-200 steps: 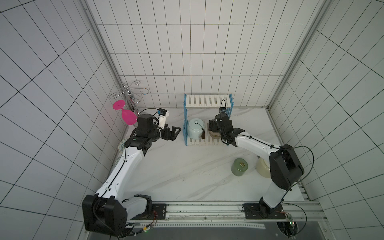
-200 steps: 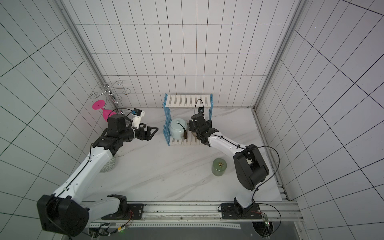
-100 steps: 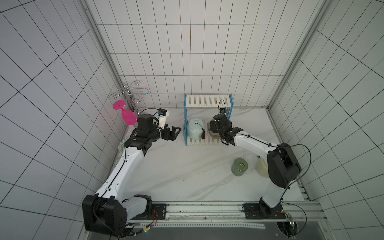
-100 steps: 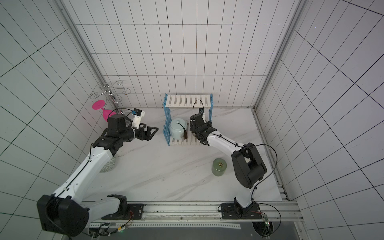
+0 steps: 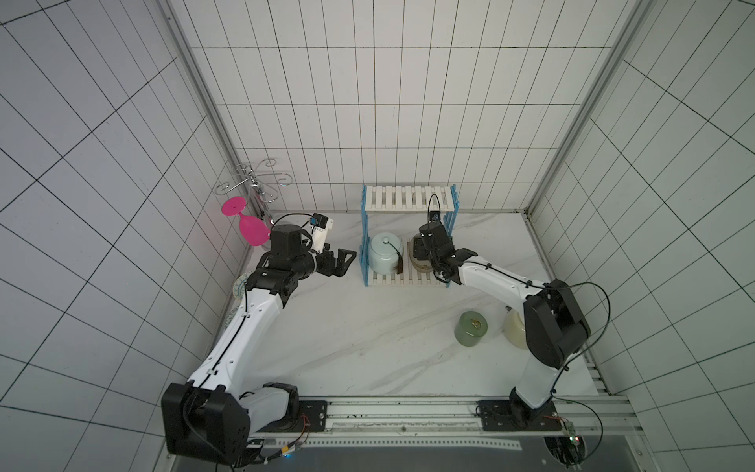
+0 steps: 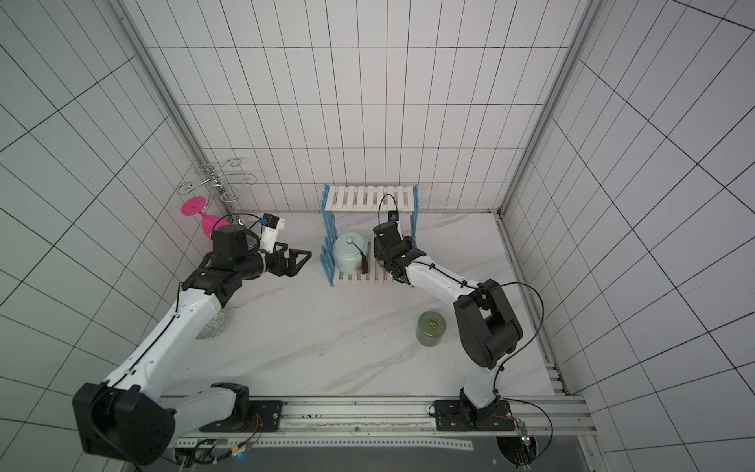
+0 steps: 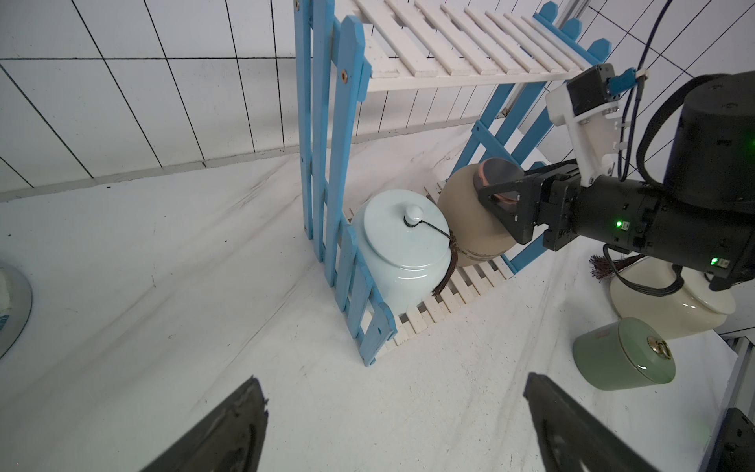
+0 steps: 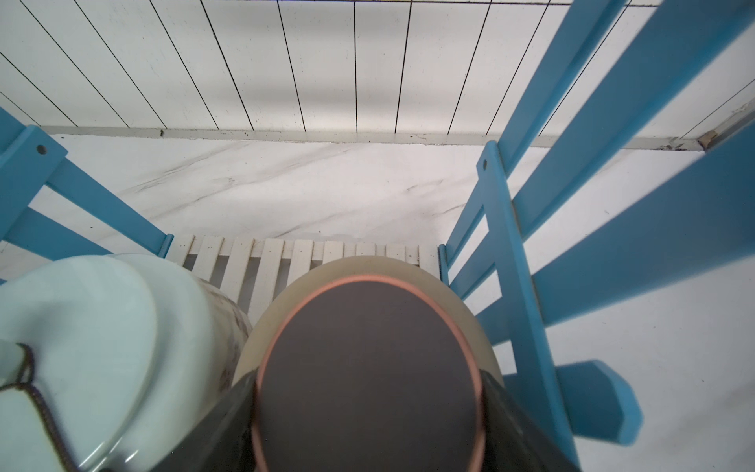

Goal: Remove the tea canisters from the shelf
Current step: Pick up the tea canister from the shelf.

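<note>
The right gripper (image 7: 504,186) is reaching into the lower tier of the shelf (image 5: 408,198) and clamping on the tan jar (image 7: 461,212). Its fingers (image 8: 233,408) are sitting against both sides of the dark lid (image 8: 367,367). Compared with a second ago, the right arm is sitting a touch closer in, and its elbow is leaning slightly more toward the shelf. The tan jar is standing on the same slats as before, just beside the pale blue jar (image 5: 384,255), which is not moving either. The left gripper (image 5: 343,263) is hovering where it was, near the shelf's left side, with its jaws wide apart and holding nothing. The green jar (image 5: 472,329) and the cream jar (image 5: 514,331) are resting on the table (image 5: 347,335) by the right arm, unchanged.
</note>
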`<state>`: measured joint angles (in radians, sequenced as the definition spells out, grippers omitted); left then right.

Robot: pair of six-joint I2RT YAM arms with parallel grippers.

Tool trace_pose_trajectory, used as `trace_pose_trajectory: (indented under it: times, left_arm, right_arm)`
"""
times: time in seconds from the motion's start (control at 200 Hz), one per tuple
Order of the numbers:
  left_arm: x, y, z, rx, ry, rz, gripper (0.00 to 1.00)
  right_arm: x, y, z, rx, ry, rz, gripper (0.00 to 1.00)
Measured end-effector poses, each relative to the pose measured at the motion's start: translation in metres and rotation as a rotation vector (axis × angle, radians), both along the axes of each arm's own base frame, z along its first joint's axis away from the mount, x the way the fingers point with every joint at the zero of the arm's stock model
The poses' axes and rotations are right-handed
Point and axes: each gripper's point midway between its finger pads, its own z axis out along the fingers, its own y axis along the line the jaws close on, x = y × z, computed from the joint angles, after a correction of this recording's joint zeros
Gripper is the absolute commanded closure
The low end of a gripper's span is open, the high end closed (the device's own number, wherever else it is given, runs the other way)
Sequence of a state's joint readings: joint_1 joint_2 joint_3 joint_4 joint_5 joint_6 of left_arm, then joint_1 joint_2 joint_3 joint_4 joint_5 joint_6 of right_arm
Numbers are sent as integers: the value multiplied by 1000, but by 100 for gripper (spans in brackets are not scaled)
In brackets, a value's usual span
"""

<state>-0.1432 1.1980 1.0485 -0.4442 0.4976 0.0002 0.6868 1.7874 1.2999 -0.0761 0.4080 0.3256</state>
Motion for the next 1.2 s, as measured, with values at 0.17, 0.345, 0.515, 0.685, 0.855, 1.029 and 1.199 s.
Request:
trace_pose_trajectory:
  times: [0.17,0.345,0.515,0.685,0.855,1.029,1.199]
  left_arm:
    - [0,0,-1,1,3,-1,1]
    - [0,0,-2,1,3,-1,1]
    - [0,0,-1,3,0,-2,1]
    - [0,0,-1,5,-4,-4,1]
    - [0,0,-1,5,-4,-4,1]
    - [0,0,-1,5,-5,-4,1]
    - [0,0,-1,6,-5,-5,1]
  right_arm:
    - [-2,1,3,0,4,20,48]
    - [-14,1,5,-5,40,54,53]
    - [-27,0,16,-5,55,79,54]
    - [-44,0,37,10,37,104,54]
    - [-65,6,51,19,22,142,54]
    - [-93,12,51,2,30,192,55]
    - [-123,19,48,-12,39,254,57]
